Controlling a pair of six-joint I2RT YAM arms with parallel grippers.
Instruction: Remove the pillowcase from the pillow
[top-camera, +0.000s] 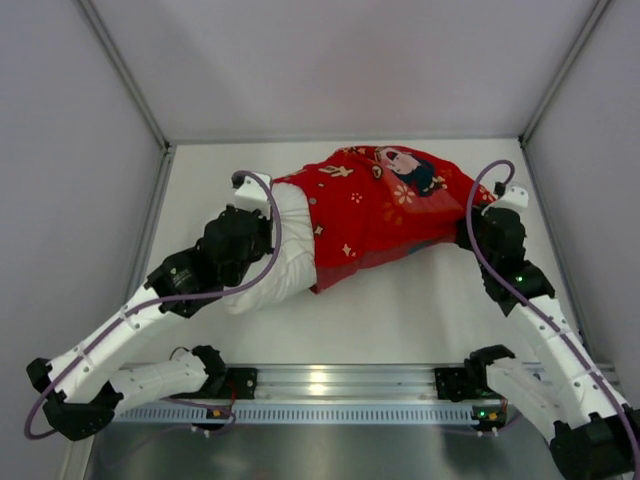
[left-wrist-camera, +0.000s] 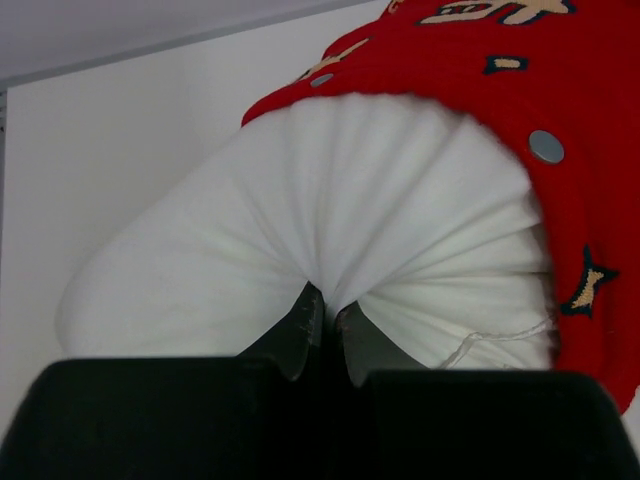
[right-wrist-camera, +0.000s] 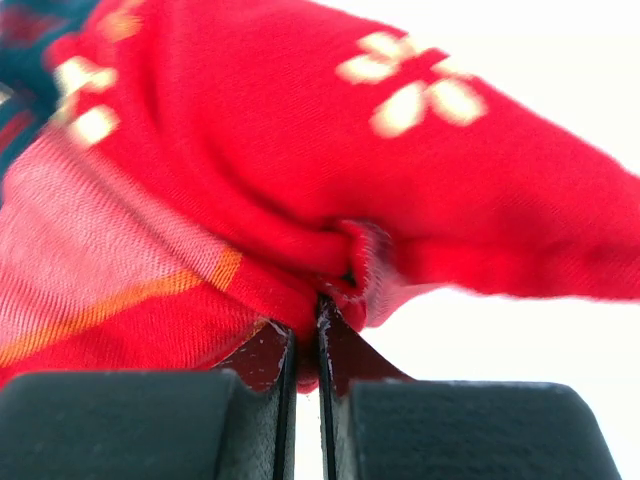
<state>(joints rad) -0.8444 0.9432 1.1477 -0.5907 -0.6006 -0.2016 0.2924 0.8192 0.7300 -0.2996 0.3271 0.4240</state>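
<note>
From above, the white pillow (top-camera: 283, 258) poked out of the red pillowcase (top-camera: 385, 205) on the counter (top-camera: 420, 310): roughly a third bared, most left to strip. Only my left wrist view showed my left hand (left-wrist-camera: 325, 316) pinching gathered pillow fabric. The right wrist showed my right hand (right-wrist-camera: 318, 306) clamping a pillowcase fold.

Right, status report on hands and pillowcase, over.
Left hand shut on the pillow. Right hand shut on the pillowcase. Pillowcase partly off, one pillow end bared. No obstruction seen.
</note>
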